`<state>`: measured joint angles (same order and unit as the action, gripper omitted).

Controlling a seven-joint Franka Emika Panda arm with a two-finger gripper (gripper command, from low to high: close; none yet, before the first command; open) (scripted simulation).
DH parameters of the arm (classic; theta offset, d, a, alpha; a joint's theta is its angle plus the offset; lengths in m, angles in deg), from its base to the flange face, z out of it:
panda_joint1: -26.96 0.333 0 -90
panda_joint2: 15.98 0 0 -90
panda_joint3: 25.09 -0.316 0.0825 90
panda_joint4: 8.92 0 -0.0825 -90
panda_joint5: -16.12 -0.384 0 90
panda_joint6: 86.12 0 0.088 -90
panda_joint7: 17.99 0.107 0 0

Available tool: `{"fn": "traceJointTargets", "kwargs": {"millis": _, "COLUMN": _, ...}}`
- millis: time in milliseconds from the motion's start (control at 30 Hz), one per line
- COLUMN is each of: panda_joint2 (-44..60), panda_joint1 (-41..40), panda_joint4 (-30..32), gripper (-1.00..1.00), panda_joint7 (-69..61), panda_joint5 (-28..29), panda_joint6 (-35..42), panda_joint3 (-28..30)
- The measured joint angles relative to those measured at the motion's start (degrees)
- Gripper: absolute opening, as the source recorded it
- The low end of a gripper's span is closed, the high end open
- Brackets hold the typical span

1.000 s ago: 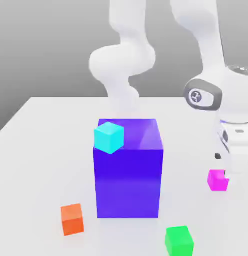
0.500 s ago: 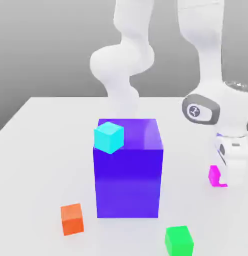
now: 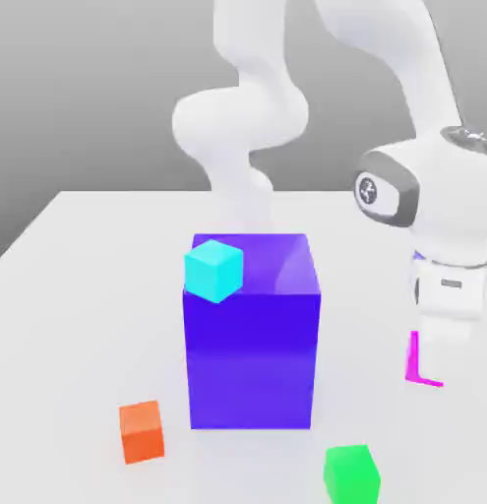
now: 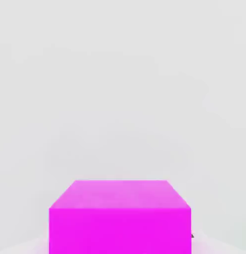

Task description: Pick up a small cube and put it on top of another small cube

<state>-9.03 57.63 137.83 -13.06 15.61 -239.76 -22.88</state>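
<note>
At the right of the exterior view, below centre, we have the claw (image 3: 444, 356) closed on the magenta cube (image 3: 413, 364). The cube sits squarely between its fingers, so we judge a straight lift comes next.

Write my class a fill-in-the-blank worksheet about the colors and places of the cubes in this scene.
1. The small cube resting on top of the large block is ____.
2. In the exterior view, the small cube farthest to the left is ____.
3. The small cube at the pincer is ____.
4. The small cube nearest the exterior view's bottom edge is ____.

Missing words, in order: cyan; orange; magenta; green.
</note>
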Motion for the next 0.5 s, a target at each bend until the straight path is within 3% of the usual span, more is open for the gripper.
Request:
{"fn": "traceJointTargets", "kwargs": {"millis": 233, "panda_joint2": 1.93, "panda_joint1": -6.17, "panda_joint4": -6.87, "gripper": -1.0, "panda_joint7": -1.79, "panda_joint5": -1.83, "panda_joint6": 5.06, "panda_joint3": 5.42}}
{"fn": "traceJointTargets", "kwargs": {"millis": 367, "panda_joint2": 8.61, "panda_joint1": -7.62, "panda_joint4": -8.12, "gripper": -1.0, "panda_joint7": -3.44, "panda_joint5": -4.06, "panda_joint6": -0.28, "panda_joint3": 5.12}}
{"fn": "traceJointTargets", "kwargs": {"millis": 400, "panda_joint2": 10.45, "panda_joint1": -8.11, "panda_joint4": -8.26, "gripper": 1.0, "panda_joint7": -3.72, "panda_joint5": -4.44, "panda_joint6": -1.98, "panda_joint3": 4.61}}
{"fn": "traceJointTargets", "kwargs": {"millis": 500, "panda_joint2": 10.45, "panda_joint1": -8.11, "panda_joint4": -8.26, "gripper": 1.0, "panda_joint7": -3.72, "panda_joint5": -4.44, "panda_joint6": -1.98, "panda_joint3": 4.61}}
